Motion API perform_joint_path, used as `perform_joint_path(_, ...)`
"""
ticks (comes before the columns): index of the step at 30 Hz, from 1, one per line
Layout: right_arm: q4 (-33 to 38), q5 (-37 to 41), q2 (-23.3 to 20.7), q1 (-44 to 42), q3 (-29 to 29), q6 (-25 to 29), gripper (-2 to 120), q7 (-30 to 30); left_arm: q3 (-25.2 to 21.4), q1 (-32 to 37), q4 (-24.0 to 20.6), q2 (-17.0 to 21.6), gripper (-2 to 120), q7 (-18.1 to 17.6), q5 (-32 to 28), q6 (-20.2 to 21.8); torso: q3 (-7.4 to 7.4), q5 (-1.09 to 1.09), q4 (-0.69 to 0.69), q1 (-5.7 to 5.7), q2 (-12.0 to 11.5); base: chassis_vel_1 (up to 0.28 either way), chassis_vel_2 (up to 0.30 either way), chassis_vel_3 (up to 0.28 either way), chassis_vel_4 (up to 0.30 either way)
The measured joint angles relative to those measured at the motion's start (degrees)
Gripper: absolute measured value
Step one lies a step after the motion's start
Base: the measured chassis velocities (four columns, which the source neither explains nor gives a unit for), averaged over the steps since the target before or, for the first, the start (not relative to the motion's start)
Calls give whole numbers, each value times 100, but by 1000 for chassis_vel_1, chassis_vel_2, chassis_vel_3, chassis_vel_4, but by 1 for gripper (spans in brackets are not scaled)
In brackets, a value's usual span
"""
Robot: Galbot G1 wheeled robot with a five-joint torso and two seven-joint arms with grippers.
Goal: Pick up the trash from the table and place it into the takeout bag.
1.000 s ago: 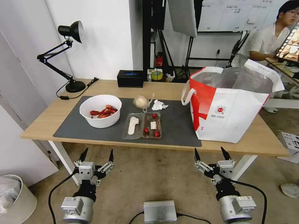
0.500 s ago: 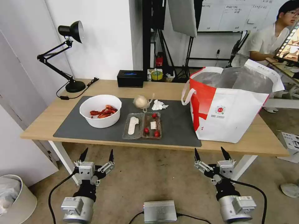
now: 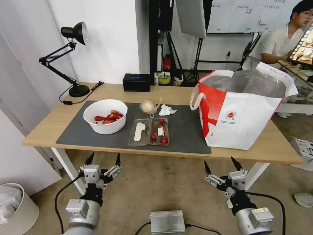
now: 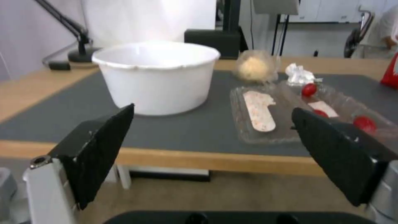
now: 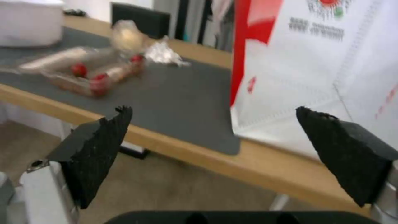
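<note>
I see left gripper [image 3: 103, 157] spread, empty, below the table [image 3: 45, 130] front edge | right gripper [image 3: 220, 164] spread, empty, low before the takeout bag [image 3: 241, 120] | on the mat [image 3: 189, 137]: white bowl [image 3: 105, 116], clamshell tray [image 3: 149, 132] with 3 tomatoes, wrapped ball [image 3: 147, 106], tissue [image 3: 166, 110] | bag stands open at mat's right end

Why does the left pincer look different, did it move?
Yes. The left pincer, open, has shifted slightly; the white bowl stayed put.
</note>
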Motion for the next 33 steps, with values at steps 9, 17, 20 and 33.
perform_joint_path(9, 30, 217, -239, -23, 5, 311, 100, 111, 474, -548, 9, 375, 100, -551, -1175, 573, 0, -2, -2, 1, 0, 0, 0, 0, 0)
perform_joint_path(17, 26, 221, -134, 14, -37, 347, 100, 75, 483, -493, 5, 356, 100, -562, -1229, 560, 0, -2, -1, 0, 0, 0, 0, 0, 0)
perform_joint_path(20, 5, 223, -109, 29, -62, 339, 100, 74, 483, -465, 14, 349, 100, -562, -1230, 560, 0, -2, -1, 0, 0, 0, 0, 0, 0)
perform_joint_path(33, -16, 360, -145, 140, -80, 318, 100, 83, 486, -434, -53, 340, 100, -675, -1675, 832, 0, -1, -1, 0, 1, 0, 0, 0, 0)
